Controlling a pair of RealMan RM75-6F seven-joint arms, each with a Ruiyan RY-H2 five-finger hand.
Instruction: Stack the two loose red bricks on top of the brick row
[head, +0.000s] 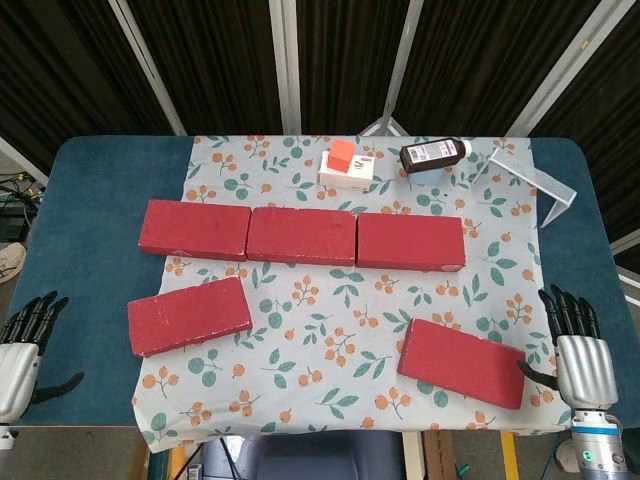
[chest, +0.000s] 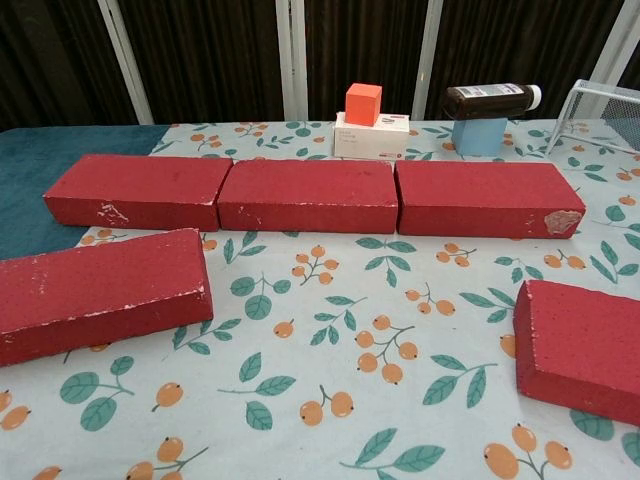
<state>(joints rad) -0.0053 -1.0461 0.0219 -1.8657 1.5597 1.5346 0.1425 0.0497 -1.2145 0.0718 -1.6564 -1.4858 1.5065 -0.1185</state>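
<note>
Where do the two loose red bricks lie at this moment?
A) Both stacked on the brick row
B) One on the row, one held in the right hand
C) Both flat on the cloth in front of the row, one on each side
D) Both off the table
C: the left loose brick and the right loose brick both lie flat on the floral cloth, in front of the brick row, whose top is bare.
</note>
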